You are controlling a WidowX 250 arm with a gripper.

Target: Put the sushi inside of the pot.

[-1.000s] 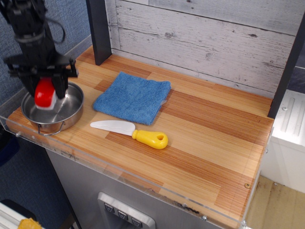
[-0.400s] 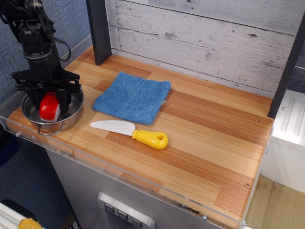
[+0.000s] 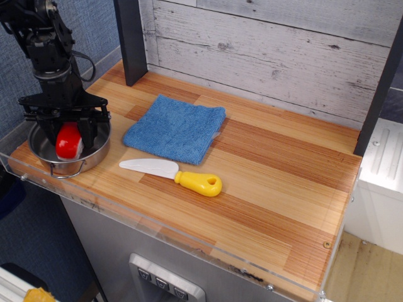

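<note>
The sushi, a red-topped toy nigiri on a white base, sits low inside the shiny steel pot at the front left corner of the wooden counter. My gripper reaches down into the pot from above. Its two black fingers press against the sides of the sushi, so it is shut on it. The far side of the pot's floor is hidden behind the gripper and arm.
A folded blue cloth lies just right of the pot. A white toy knife with a yellow handle lies in front of the cloth. A dark post stands behind the pot, and the counter's front edge is close by.
The gripper has lowered the sushi from above the pot's rim down into the pot. Since 0.4 s ago it has shifted only slightly right.
</note>
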